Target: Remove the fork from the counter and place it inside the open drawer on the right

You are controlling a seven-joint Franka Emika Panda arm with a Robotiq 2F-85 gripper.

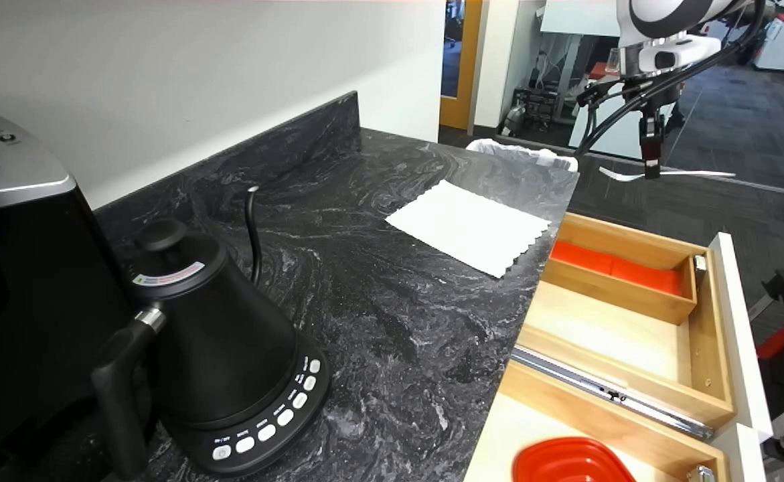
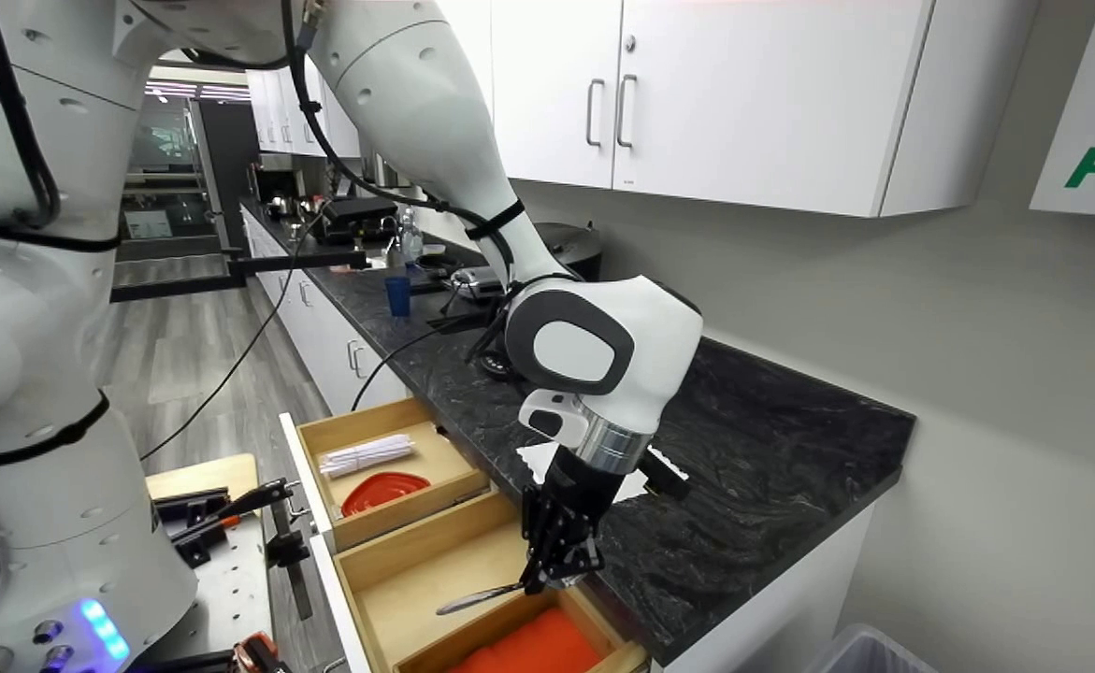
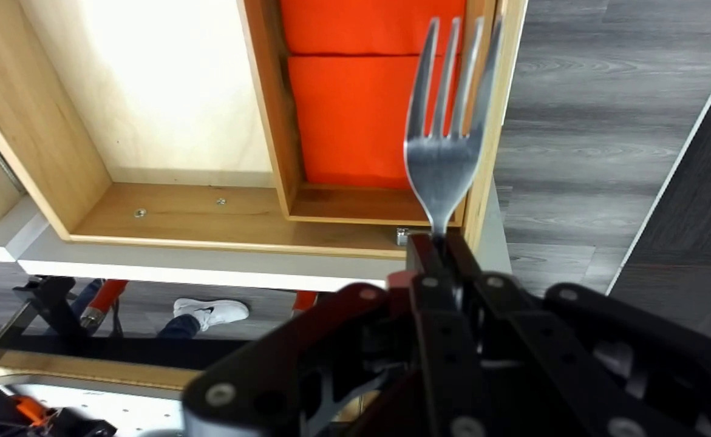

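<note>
My gripper [image 3: 439, 240] is shut on the silver fork [image 3: 442, 158]. Its tines point away from the jaws and part of its handle is hidden by the fingers. In both exterior views the gripper [image 1: 651, 167] [image 2: 538, 584] holds the fork [image 1: 699, 173] [image 2: 477, 599] roughly level in the air, off the counter [image 1: 378, 321] [image 2: 762, 458]. The pale-wood drawer [image 1: 619, 314] [image 2: 425, 570] is open below. In the wrist view the tines overlap the orange-lined compartment and the side edge of the drawer [image 3: 179, 121]. The exact height above it is hard to tell.
A white napkin [image 1: 468, 227] lies on the counter near its edge. A black kettle [image 1: 224, 335] stands on the counter. A neighbouring open drawer holds a red dish [image 2: 383, 491] and white sticks or papers [image 2: 367, 453]. A lined bin [image 1: 525, 154] stands past the counter's end.
</note>
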